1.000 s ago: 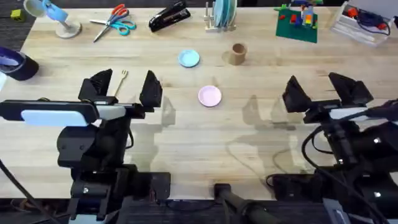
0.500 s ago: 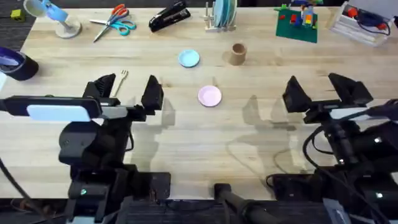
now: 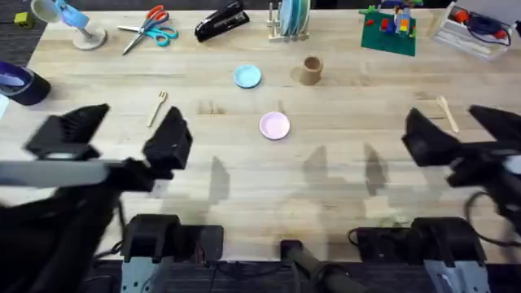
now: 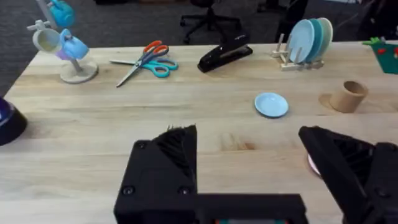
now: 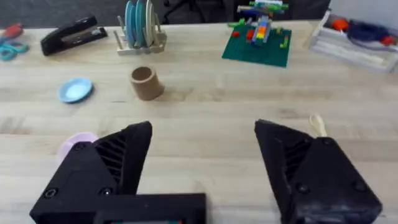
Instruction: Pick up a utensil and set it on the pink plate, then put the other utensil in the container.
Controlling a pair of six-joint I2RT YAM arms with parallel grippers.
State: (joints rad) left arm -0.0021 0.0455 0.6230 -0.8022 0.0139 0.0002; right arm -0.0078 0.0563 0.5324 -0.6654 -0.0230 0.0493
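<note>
Both arms have risen — fork (image 3: 156, 108) lies beyond left gripper (image 3: 122, 134).

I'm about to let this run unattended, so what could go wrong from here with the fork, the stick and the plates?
1. The pink plate and the light-blue plate lie close together and look alike; the fork might land on the wrong one.
2. The stick utensil lies flat beside the open right gripper; a grasp could slip.
3. The container is narrow; a tilted stick could tip it.

Office or lab: wooden table (image 3: 244, 187), office chair (image 4: 208, 15), stapler (image 3: 221, 21), scissors (image 3: 149, 27).
</note>
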